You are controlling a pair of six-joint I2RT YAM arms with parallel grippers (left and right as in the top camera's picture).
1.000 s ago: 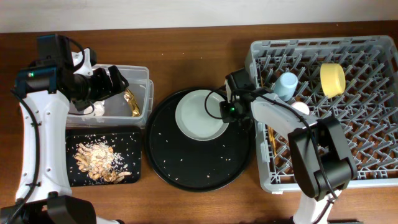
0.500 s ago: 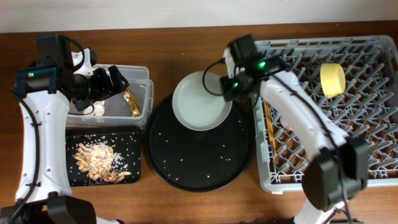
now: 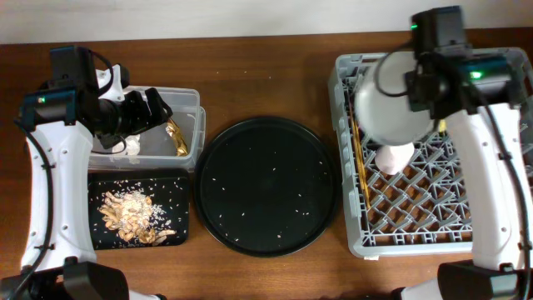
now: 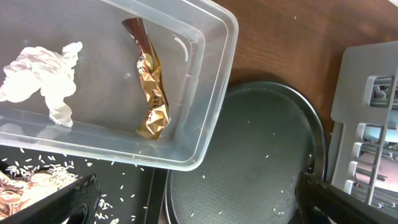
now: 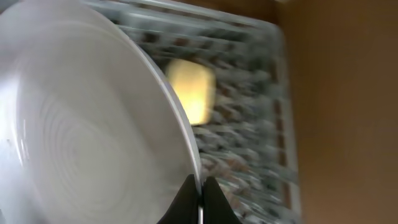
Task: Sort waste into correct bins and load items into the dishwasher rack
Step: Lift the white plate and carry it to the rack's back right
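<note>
Lifted off round tray (image 3: 266, 185), plate (image 3: 390, 107) now above rack (image 3: 433, 212); pale, glossy, ringed.

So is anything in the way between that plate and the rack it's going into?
Partly. The plate, pinched at its rim by the right fingers, hangs over the rack. A pink cup shows just past its edge and chopsticks lie alongside; whatever sits directly beneath is hidden.

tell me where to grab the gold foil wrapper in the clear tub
Pinch the gold foil wrapper across its narrow crumpled middle, coming straight down from above. It lies long and flat on the floor of the clear tub, close to an end wall, so the walls block a sideways approach.
</note>
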